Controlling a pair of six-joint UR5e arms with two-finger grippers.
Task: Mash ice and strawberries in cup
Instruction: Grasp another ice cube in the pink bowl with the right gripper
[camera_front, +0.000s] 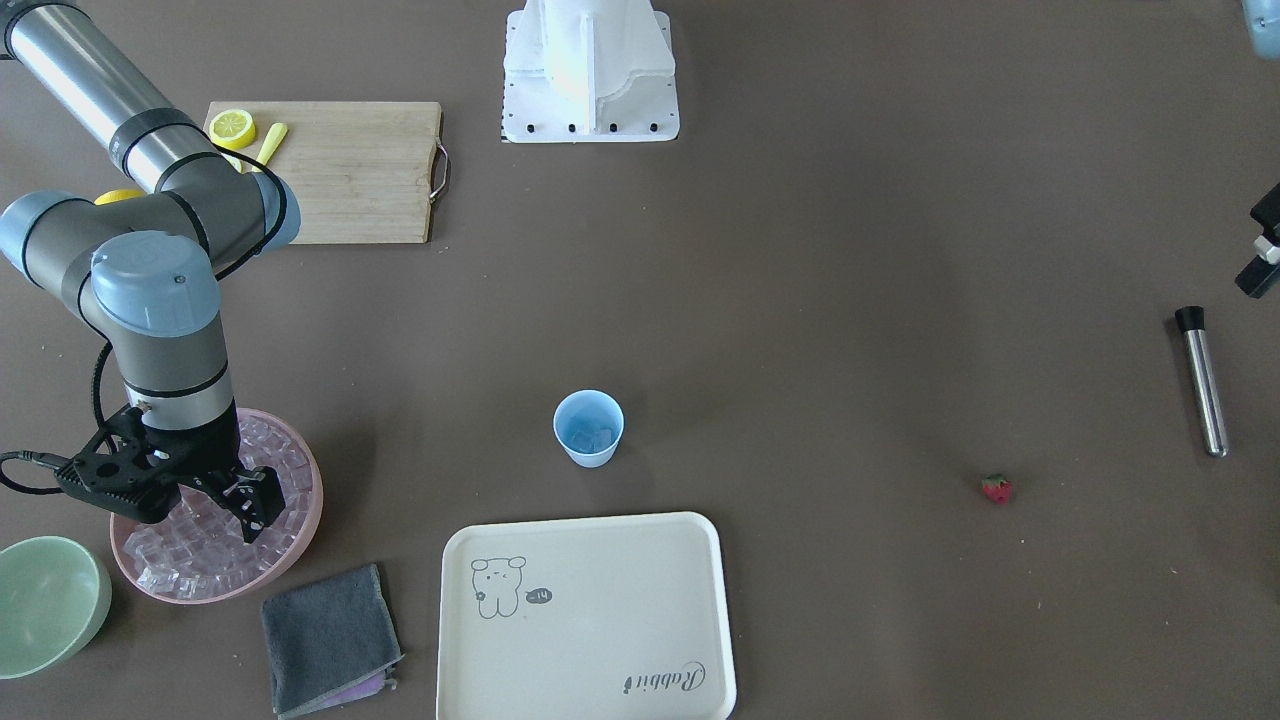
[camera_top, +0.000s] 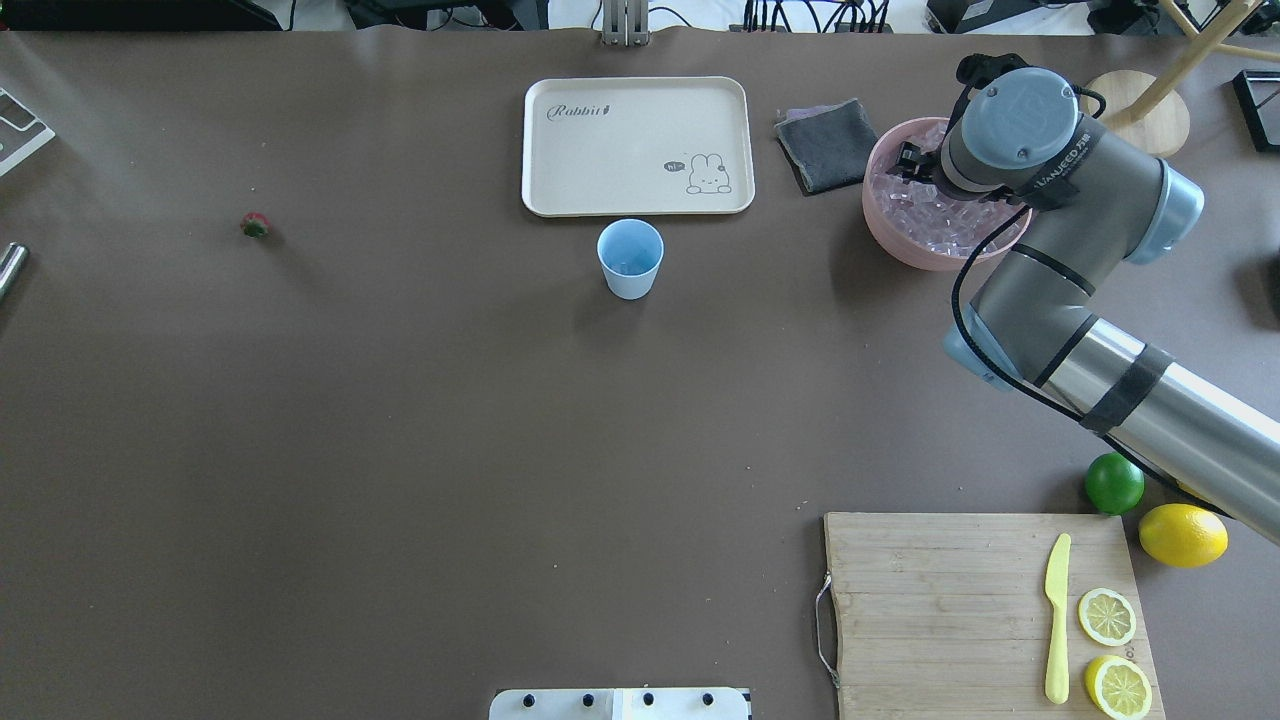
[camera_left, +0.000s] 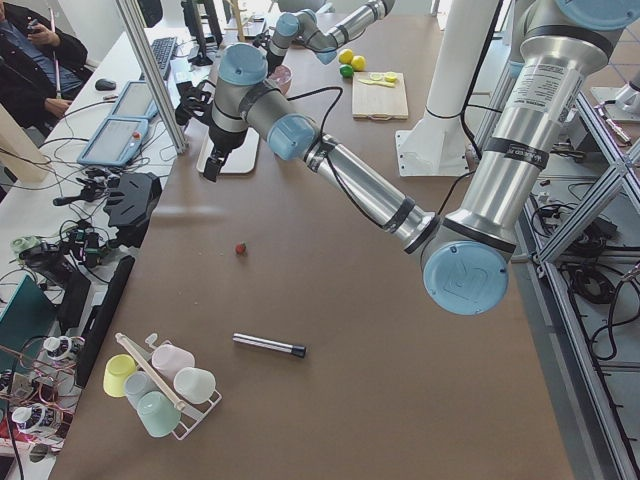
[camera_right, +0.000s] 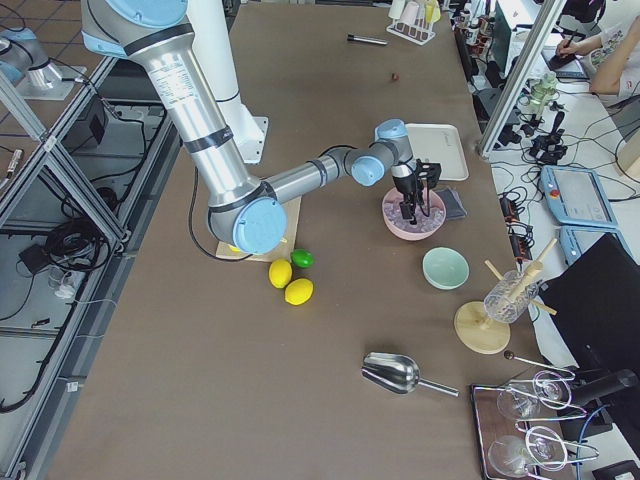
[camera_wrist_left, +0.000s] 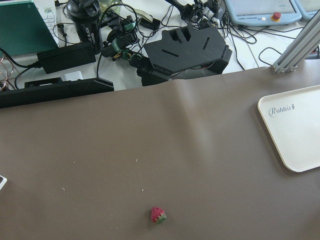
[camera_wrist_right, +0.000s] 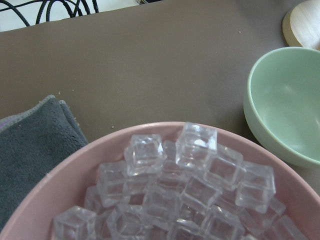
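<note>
The ice (camera_front: 200, 548) lies straight below the right gripper (camera_front: 256, 512), far from the cup (camera_front: 590, 456); its jaws are open, though how wide their spread is cannot be told.

I watched a brown table (camera_top: 400, 450), a white desk (camera_wrist_left: 250, 60) tangled with cables (camera_wrist_left: 120, 15) beyond, aluminium posts (camera_left: 150, 70) and tiled floor (camera_right: 60, 420).

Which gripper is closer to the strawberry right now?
Left. The left gripper hangs at the same end of the table as the strawberry; the right gripper is over the pink bowl of ice cubes at the opposite end.
</note>
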